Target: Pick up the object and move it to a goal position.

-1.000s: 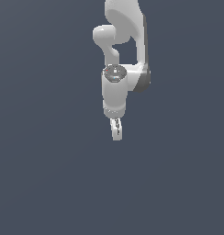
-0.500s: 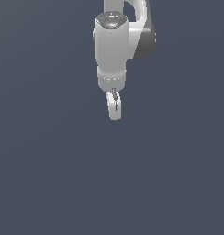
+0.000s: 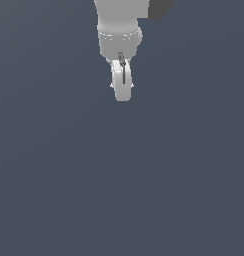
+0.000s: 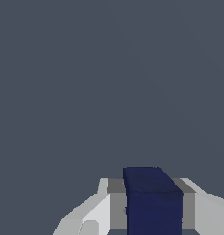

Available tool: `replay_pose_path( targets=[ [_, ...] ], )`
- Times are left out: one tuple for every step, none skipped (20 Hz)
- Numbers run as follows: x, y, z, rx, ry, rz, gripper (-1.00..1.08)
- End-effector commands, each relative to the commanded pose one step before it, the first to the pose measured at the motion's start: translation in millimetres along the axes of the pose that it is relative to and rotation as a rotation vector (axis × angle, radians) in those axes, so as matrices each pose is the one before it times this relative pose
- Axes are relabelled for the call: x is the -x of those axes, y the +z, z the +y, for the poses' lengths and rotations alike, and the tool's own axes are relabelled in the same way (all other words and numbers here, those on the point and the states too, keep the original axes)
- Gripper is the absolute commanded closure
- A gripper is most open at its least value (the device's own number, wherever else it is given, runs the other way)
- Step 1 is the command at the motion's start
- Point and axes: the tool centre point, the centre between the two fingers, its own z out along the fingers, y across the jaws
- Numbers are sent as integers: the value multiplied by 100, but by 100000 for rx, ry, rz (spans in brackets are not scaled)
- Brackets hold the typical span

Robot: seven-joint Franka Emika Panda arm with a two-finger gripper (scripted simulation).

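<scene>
Navy-blue, the cube (image 4: 153,199) sits right between the end effector (image 4: 150,209) fingers (image 4: 98,211), which press against its sides and hold it, so it lies neither left nor right of the grasp. In the exterior view the end effector (image 3: 122,87) points straight down from the arm near the frame's top; no goal marker is visible, so I cannot tell which way it lies.

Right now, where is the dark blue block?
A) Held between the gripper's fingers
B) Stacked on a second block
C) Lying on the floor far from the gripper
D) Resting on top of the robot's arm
A: in the wrist view the dark blue block sits clamped between the two fingers of the gripper.
</scene>
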Motion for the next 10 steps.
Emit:
replay_pose_path(
  targets=[
    [-101, -2085, 180, 156, -75, 8, 108],
    [-46, -695, 29, 0, 0, 0, 108],
    [-16, -644, 22, -10, -64, -24, 108],
    [-39, -584, 19, 0, 0, 0, 108],
    [-17, -530, 14, -6, -45, -18, 108],
    [-31, -473, 11, 0, 0, 0, 108],
    [-28, -417, 7, 0, 0, 0, 108],
    [0, -365, 0, -8, -63, -26, 108],
    [-21, -307, -4, 0, 0, 0, 108],
    [-18, -252, -9, 0, 0, 0, 108]
  ],
)
